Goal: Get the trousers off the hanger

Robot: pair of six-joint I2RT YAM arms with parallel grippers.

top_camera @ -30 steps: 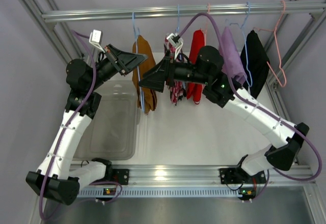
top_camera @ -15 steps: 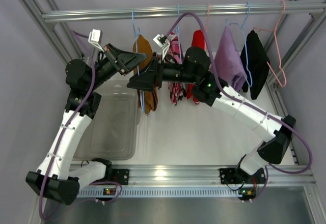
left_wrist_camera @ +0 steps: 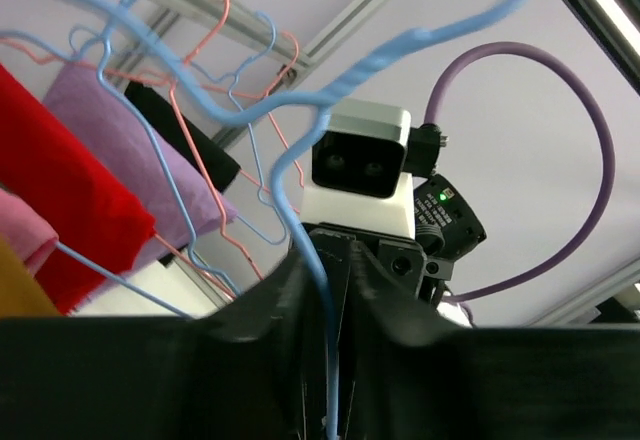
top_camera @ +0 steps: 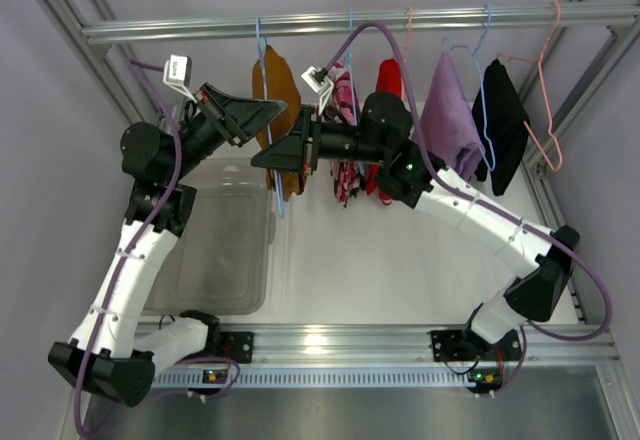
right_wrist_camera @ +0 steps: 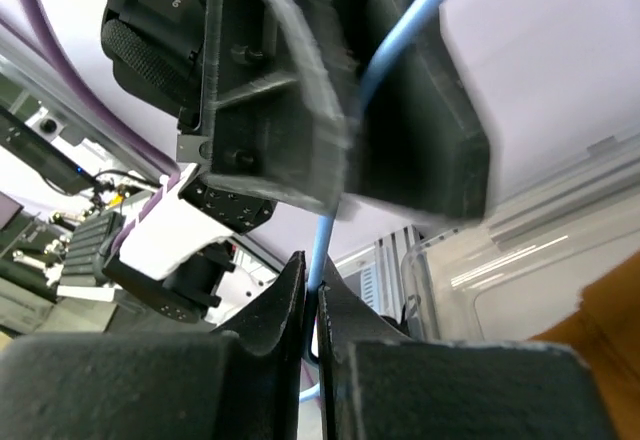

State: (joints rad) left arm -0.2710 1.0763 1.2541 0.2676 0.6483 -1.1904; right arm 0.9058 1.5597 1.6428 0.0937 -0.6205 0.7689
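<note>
Left pincer (top_camera: 268, 112) at hanger (top_camera: 261, 35) shoulder; right pincer (top_camera: 262, 160) lower, on side wire. Trousers (top_camera: 277, 80) hang from rail, long axis vertical, just behind both tips, left nearer.
Left wrist: pincer (left_wrist_camera: 325, 300) opening around blue wire.
Right wrist: pincer (right_wrist_camera: 315, 305) nipping same wire; trousers (right_wrist_camera: 600, 310) lower right.

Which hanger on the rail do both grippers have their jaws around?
The leftmost hanger, light-blue wire, bearing the mustard trousers. The right wrist view shows its wire pinched between shut jaws, the left between parting ones; the other hangers, further right, hang untouched.
</note>
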